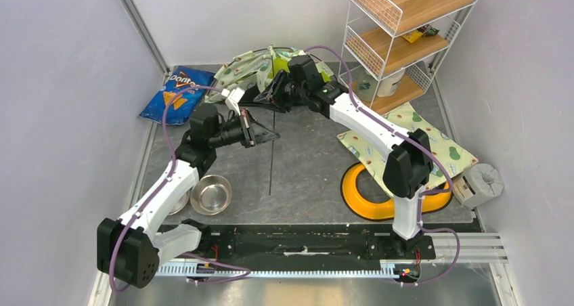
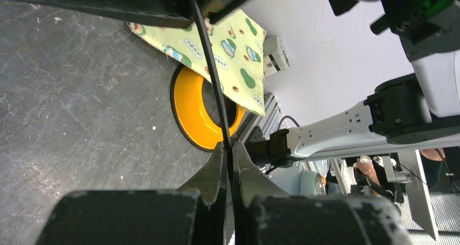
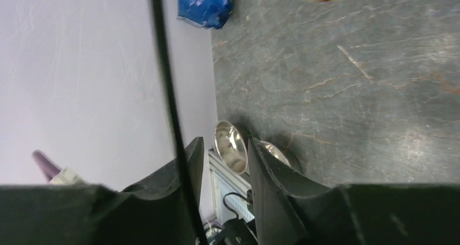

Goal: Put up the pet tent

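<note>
The crumpled pale-green, avocado-print fabric pet tent (image 1: 249, 66) lies collapsed at twelve o'clock on the grey table (image 1: 311, 164). The right gripper (image 1: 277, 93), at the tent's five o'clock edge, has its fingers narrowly apart with nothing between them. The left gripper (image 2: 228, 147), at the tent's six o'clock, pinches a thin black pole (image 2: 212, 66). Pole fitting seems to be in hand, and next the free end likely needs steering into the fabric.

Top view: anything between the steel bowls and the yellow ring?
Only a thin black pole, its lower end falling between the bowls and the ring; the rest of that stretch is bare table. Seen in the top view.
</note>
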Robot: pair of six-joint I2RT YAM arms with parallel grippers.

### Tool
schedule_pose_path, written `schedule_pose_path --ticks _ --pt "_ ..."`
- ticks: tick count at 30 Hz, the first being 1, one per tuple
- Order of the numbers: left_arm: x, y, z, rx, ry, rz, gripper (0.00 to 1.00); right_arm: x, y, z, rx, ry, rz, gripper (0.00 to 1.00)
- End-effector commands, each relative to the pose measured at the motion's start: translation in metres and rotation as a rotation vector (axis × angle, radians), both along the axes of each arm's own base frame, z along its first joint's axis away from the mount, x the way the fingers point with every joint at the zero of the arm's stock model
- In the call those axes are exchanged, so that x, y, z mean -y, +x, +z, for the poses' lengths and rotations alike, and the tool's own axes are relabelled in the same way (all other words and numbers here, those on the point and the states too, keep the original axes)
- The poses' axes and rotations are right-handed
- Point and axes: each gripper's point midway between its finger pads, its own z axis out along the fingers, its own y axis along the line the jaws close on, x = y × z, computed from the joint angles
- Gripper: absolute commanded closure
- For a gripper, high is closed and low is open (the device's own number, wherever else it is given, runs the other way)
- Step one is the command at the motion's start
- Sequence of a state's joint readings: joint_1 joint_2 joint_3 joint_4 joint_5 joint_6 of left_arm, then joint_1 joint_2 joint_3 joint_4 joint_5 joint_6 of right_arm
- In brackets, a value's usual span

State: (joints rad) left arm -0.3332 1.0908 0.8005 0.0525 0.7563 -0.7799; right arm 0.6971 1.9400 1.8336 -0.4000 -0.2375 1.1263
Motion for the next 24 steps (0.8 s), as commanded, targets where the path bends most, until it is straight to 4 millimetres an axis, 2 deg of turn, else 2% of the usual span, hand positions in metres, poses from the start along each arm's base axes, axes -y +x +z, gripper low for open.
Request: schedule_pose_path --ticks 1,8,15,20,24 --pt "0.001 0.015 0.033 0.193 0.016 0.016 0.98 0.031 0.017 -0.017 -0.017 -0.075 -0.106 0.48" --pt "-0.002 0.029 0.040 0.196 0.031 0.071 0.98 0.051 0.001 0.021 0.046 -0.054 -0.098 0.22" --pt "-0.002 0.042 0.044 0.203 0.047 0.104 0.98 0.082 -0.023 0.046 0.113 -0.060 -0.073 0.08" --pt "-0.002 0.053 0.046 0.205 0.055 0.131 0.98 0.092 -0.044 0.054 0.180 -0.071 0.022 0.07" --pt "-0.001 0.065 0.055 0.204 0.025 0.172 0.98 0.094 -0.067 0.061 0.308 -0.090 0.162 0.15"
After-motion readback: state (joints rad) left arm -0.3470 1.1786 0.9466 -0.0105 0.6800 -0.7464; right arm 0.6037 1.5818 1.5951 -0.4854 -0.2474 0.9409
